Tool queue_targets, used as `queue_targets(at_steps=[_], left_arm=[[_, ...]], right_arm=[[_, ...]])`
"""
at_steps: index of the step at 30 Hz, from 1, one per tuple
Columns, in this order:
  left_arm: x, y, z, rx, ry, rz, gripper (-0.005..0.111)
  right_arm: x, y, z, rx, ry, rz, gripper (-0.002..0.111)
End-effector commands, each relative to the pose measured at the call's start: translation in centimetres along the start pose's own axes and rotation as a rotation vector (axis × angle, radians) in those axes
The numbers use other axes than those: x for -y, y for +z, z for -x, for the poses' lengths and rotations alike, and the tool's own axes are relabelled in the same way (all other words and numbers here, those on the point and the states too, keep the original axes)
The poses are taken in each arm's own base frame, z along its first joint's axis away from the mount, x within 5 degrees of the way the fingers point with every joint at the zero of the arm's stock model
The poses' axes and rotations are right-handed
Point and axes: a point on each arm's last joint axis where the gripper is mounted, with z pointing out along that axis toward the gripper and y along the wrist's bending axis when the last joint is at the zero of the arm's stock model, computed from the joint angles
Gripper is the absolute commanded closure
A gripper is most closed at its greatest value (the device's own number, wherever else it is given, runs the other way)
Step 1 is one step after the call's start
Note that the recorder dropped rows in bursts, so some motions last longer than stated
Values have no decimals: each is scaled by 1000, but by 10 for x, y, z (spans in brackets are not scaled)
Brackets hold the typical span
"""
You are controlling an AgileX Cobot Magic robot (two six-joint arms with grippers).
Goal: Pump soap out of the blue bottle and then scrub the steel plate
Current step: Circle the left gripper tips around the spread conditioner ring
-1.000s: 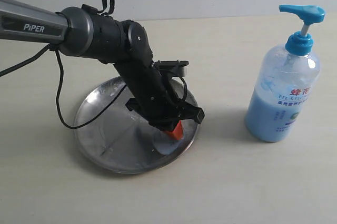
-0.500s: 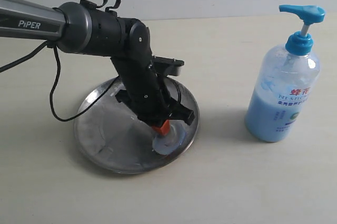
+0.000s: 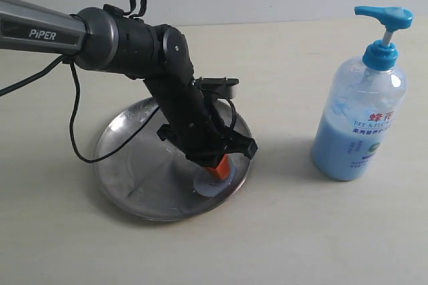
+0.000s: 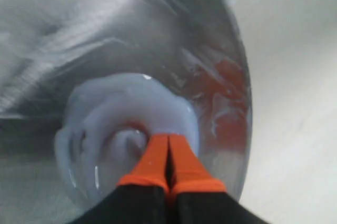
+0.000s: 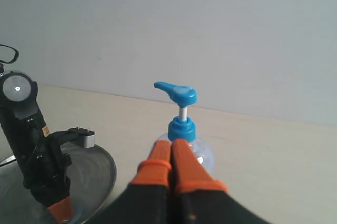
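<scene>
The round steel plate (image 3: 134, 164) lies on the table at the left. A pale blue puddle of soap (image 3: 212, 184) sits near its right rim, also seen close up as soap (image 4: 105, 113) on the steel plate (image 4: 79, 34). My left gripper (image 3: 219, 168) is shut, its orange tips pressed into the soap; in the left wrist view the left gripper (image 4: 168, 137) holds nothing. The blue bottle (image 3: 358, 131) stands upright at the right. My right gripper (image 5: 171, 145) is shut and empty, in front of the blue bottle (image 5: 181, 126); it is out of the exterior view.
A black cable (image 3: 80, 144) loops from the left arm down over the plate's left edge. A pale wall (image 5: 210, 24) runs behind the table. Bare tabletop (image 3: 281, 231) lies between plate and bottle and along the front.
The left gripper has swept from the plate's right part toward its middle and back toward the right rim, smearing the soap. The bottle has stayed put.
</scene>
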Motion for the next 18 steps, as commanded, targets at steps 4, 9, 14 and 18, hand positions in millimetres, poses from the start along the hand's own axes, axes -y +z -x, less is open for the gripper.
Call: queue_targets(at_steps=[4,9,14,18], left_arm=[[-22,10,-15,-154,72,180,107],[-30,9,-11,-111,43,267,107],[-29,10,-2,2,-29,258,107],[-21,12,6,88,-111,162,107]], right_arm=[[1,0,-1,7,-11,-10,108],[1,0,-1,7,-11,-10,108],[1,0,-1,7,-11,-10,108],[1,0,-1,7,-11,-10,108]])
